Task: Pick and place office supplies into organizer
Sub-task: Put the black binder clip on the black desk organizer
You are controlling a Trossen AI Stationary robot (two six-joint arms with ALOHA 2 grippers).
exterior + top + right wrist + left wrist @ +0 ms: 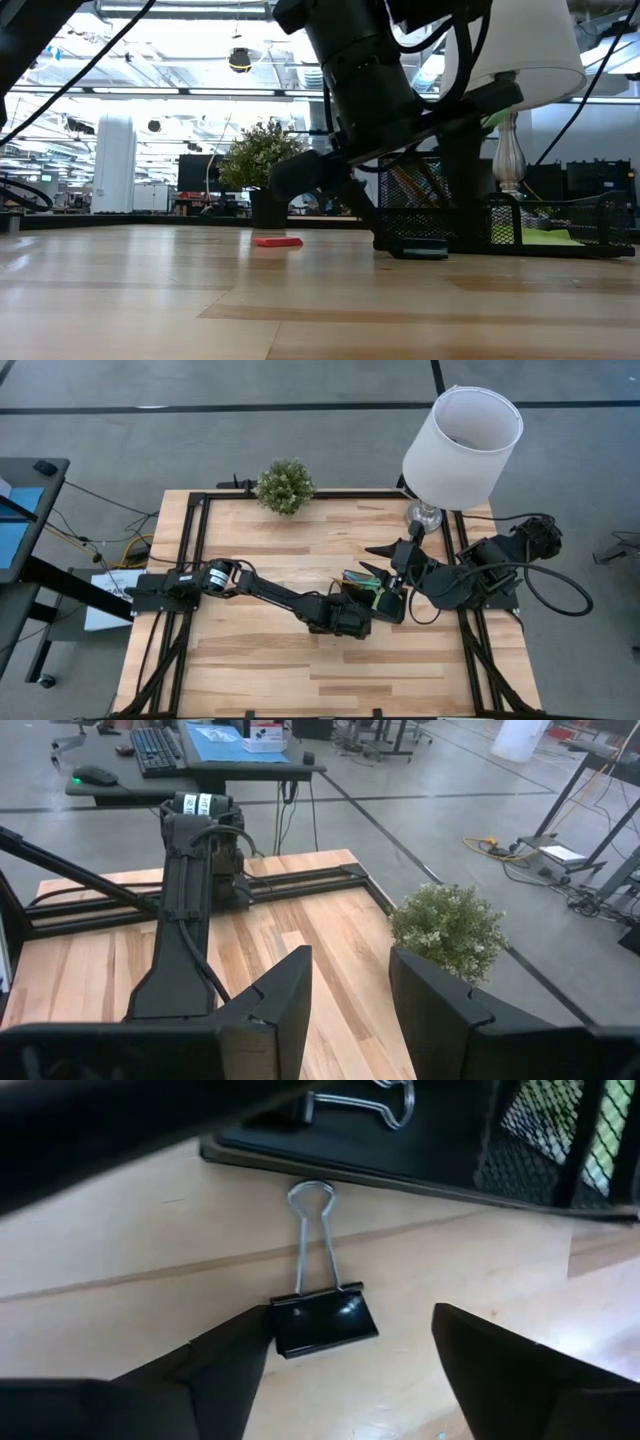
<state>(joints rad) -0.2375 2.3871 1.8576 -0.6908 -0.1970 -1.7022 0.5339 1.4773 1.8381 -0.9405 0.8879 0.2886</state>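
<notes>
A small black binder clip (325, 1320) lies flat on the table just in front of the black mesh organizer (400, 1170), with its wire handles pointing at the organizer's edge. My left gripper (352, 1325) is low over the table and open, one finger on each side of the clip. Another clip (385, 1100) lies inside the organizer. In the high view the organizer (366, 590) holds pens and green items, and my left gripper (350, 618) is at its near side. My right gripper (350, 960) hovers open and empty above the organizer. A red eraser (277, 241) lies on the table. My left gripper has one finger (235, 1355) right against the side of the clip's black body (285, 1325); I cannot tell whether it touches. The other finger stands clear of the clip. The fingers come slanting down from the table's left side, and the clip lies flat on the wood.
A white-shaded lamp (462, 445) stands at the far right of the table, and a small potted plant (285, 486) sits at the far edge. A lime-green sticky pad (545, 237) lies in the organizer's low section. Black rails (190, 550) frame the table.
</notes>
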